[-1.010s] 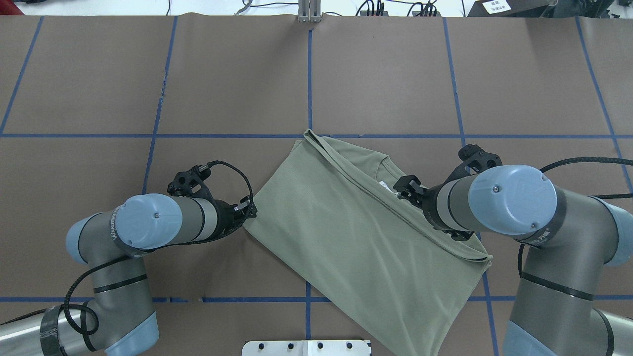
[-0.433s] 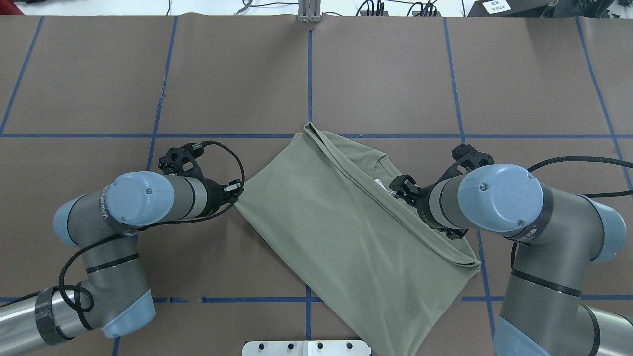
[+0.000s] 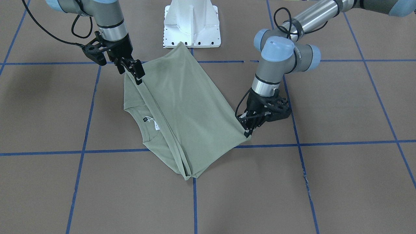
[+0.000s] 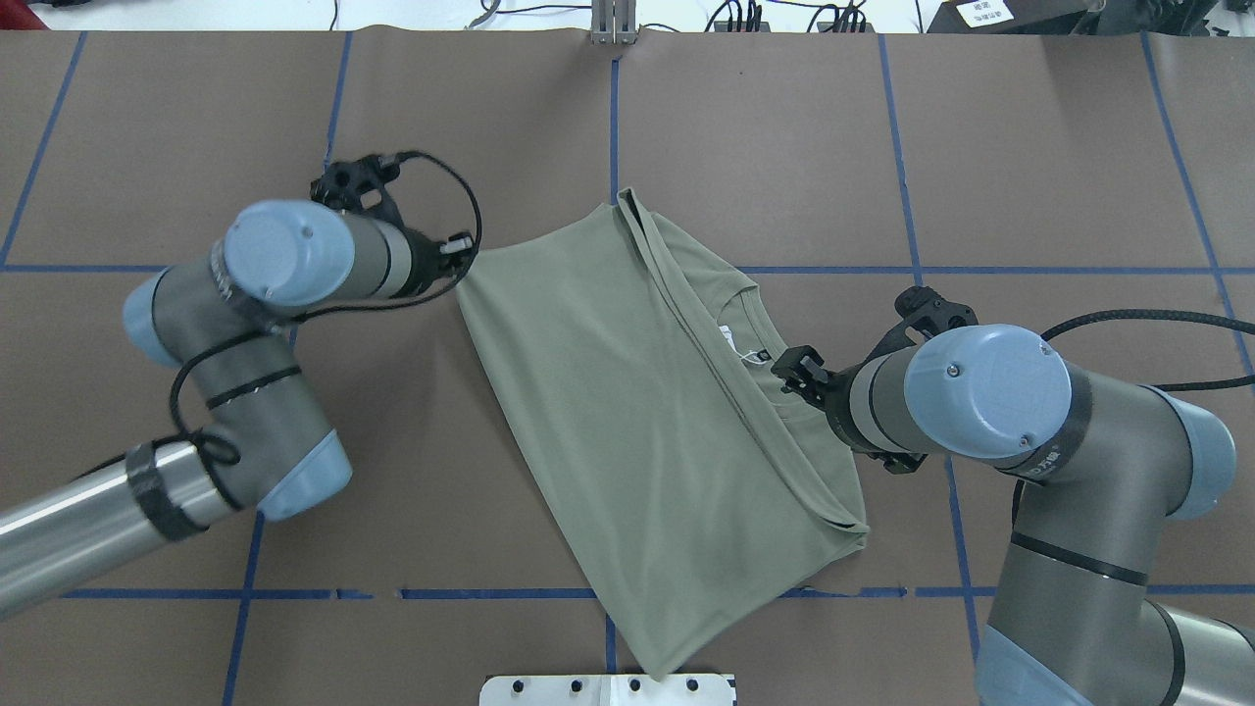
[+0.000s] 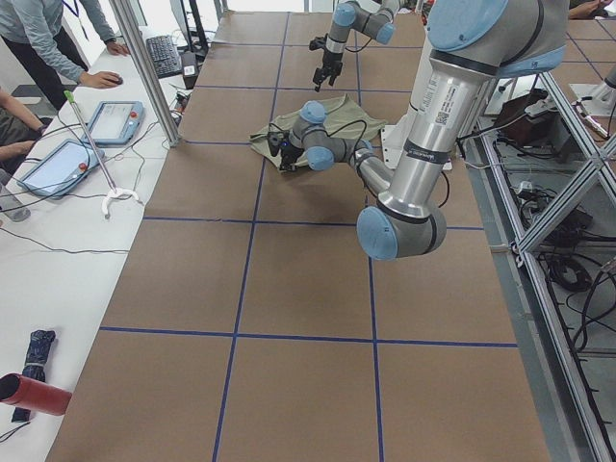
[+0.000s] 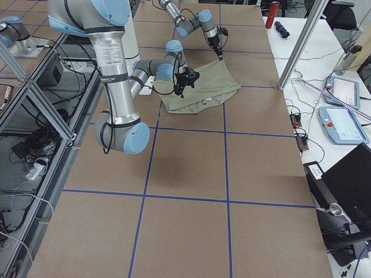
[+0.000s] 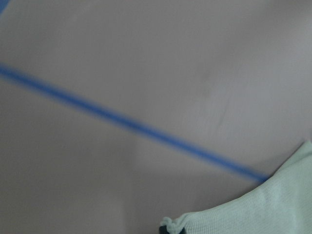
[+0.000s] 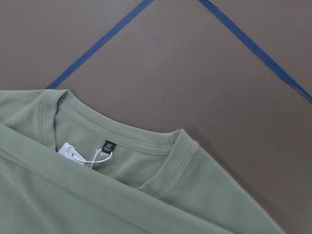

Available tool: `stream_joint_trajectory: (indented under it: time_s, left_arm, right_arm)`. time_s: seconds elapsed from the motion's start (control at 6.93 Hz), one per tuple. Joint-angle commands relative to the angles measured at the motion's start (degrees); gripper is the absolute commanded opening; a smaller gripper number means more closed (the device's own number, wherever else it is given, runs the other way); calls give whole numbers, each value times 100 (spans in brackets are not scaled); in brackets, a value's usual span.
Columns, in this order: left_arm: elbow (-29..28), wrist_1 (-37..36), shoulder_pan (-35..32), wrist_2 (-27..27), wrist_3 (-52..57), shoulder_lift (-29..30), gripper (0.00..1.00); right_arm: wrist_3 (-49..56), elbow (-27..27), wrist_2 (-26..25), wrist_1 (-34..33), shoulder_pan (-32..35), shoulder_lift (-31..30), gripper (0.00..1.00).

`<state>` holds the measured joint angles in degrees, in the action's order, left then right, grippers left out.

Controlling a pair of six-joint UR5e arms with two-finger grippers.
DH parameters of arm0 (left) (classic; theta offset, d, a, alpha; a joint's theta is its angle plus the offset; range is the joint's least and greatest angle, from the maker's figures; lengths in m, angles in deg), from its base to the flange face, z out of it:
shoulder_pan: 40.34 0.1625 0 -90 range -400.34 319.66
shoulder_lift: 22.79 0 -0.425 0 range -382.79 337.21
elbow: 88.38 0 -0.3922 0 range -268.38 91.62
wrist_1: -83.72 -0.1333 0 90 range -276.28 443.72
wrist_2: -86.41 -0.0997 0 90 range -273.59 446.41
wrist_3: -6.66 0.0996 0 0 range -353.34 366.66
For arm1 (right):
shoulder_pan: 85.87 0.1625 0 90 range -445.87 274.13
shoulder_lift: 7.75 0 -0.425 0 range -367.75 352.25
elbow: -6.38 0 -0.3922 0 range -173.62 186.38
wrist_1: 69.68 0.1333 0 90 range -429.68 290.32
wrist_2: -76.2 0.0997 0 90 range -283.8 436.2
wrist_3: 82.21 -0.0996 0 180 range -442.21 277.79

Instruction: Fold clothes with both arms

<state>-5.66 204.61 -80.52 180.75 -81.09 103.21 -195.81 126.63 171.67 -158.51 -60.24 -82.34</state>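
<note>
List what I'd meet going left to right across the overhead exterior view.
Silver-grey left arm with light-blue joint caps → black left gripper, pinching a shirt corner → sage-green knit shirt lying flat on the table → black right gripper at the shirt's folded edge → silver-grey right arm.

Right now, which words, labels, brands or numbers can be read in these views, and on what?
Black neck label of the shirt: white print, too small to read.
White hang tag: no print visible.
Band on the right arm: lettering, blurred.
Sticker on the left arm: too small.
White sign beyond the table: too small.
</note>
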Motion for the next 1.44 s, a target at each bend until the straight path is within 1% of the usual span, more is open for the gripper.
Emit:
stream_joint_trajectory:
  time_s: [0.0,0.14,0.29,0.43,0.58,0.72,0.87,1.01,1.15,1.3]
  left_arm:
    - [-1908,870,-464,-3,-14,1282,0]
    - [-2230,1206,-473,-20,-14,1392,0]
    - [-2234,1218,-491,-12,-14,1384,8]
    - [-1964,1253,-500,32,21,1158,54]
    - [-926,1218,-491,267,30,494,54]
    - [-141,1166,-491,888,-14,26,54]
    - [197,1165,-500,989,-14,-274,54]
    - [340,1165,-491,990,-5,-425,54]
    - [359,1165,-491,999,-5,-470,54]
    - [368,1165,-491,999,-5,-505,54]
  right_arm:
    - [-39,-115,-80,137,-49,50,100]
    - [-39,-185,-98,182,-32,216,100]
    - [-13,-238,-90,217,-40,243,100]
    - [-4,-273,-98,226,-93,305,100]
    - [39,-448,-116,252,-163,427,100]
    - [553,-519,-90,183,-381,489,100]
    - [1507,-563,-64,121,-627,481,100]
    - [2247,-773,-29,-105,-786,646,100]
    - [2864,-1097,111,-325,-883,987,100]
    - [3531,-1283,443,-858,-884,1295,100]
